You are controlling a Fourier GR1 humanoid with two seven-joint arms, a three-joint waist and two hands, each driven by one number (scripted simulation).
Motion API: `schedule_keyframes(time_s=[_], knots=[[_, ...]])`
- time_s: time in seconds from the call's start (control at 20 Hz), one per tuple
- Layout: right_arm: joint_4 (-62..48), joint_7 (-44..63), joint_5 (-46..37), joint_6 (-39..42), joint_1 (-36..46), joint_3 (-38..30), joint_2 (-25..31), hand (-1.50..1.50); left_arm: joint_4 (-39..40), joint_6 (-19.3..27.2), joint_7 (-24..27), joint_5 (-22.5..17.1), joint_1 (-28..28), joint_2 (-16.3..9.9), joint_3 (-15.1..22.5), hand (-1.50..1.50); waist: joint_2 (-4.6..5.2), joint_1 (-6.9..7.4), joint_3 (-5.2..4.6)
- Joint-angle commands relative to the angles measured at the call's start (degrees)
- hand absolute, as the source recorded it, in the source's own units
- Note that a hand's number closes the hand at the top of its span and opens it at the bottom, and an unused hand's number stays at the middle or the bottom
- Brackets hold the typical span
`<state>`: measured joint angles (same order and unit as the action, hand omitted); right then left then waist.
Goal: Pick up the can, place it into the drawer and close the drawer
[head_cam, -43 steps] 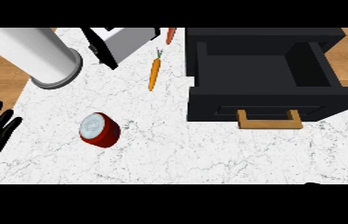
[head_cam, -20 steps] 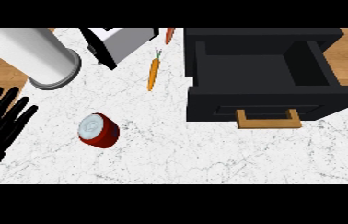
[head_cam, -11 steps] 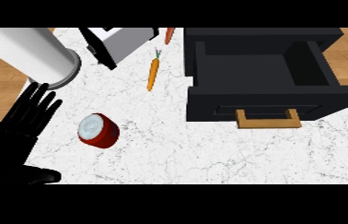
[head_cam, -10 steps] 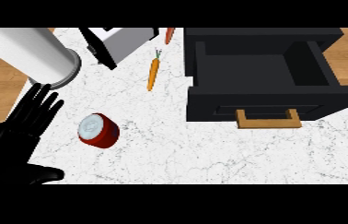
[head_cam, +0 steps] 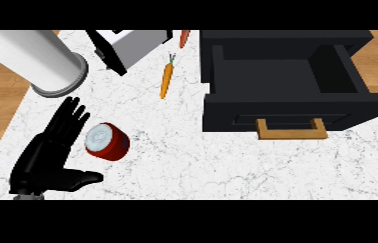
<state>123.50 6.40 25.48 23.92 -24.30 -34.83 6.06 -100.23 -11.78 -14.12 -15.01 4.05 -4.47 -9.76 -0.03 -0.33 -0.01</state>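
- One counter (head_cam: 221,167) of white marble fills most of my view, with wood showing past its left edge and at the upper right corner.
- The black drawer (head_cam: 284,87) takes the upper right of the frame. It stands pulled open, I can see its dark inside, and its wooden handle (head_cam: 291,129) sticks out from the front toward the lower edge.
- A big white cylinder (head_cam: 37,62) stands upright in the upper left, its grey-rimmed end down on the counter.
- A white box with black edges (head_cam: 129,47) sits at the top centre, just right of the cylinder.
- My left hand (head_cam: 48,154) comes up from the lower left corner. Its fingers (head_cam: 70,119) are straight and spread, pointing toward the top of the frame, and the thumb (head_cam: 77,178) sticks out to the right. It grips nothing. The fingers are just beside the can on its left; I cannot tell whether they touch it.
- The can (head_cam: 107,141) is red with a pale, silvery end turned upward to me. It rests on the counter in the left-centre of the frame, well apart from the drawer.
- An orange carrot (head_cam: 167,79) lies between the white box and the drawer, green tip toward the top.
- A second small orange piece (head_cam: 184,37) pokes in at the top edge, above the carrot.
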Motion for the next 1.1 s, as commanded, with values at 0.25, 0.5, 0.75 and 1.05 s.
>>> schedule_keyframes(time_s=[0.25,0.5,0.75,1.05], knots=[[3.78,3.91,0.78,0.43,0.27,-0.81,-2.36,-1.5,17.8,-2.56,14.33,3.46,-2.67,-1.91,-4.11,-1.5,0.04,-0.09,-0.03],[-1.15,-3.45,0.42,8.35,-4.06,-4.14,-4.15,-1.5,22.91,-2.96,17.77,3.54,-2.25,-3.28,-6.14,-1.5,-0.01,-0.33,0.0],[-0.07,1.24,1.43,6.95,-0.42,-4.68,-2.66,-1.5,30.56,-2.58,25.06,7.49,-1.99,-2.41,-4.66,-1.5,0.02,-0.02,-0.01],[3.42,3.58,3.92,7.17,-1.82,-6.73,-4.28,-1.5,41.29,-2.65,28.68,7.83,-8.85,-3.12,-5.09,-1.5,0.01,-0.25,-0.02]])
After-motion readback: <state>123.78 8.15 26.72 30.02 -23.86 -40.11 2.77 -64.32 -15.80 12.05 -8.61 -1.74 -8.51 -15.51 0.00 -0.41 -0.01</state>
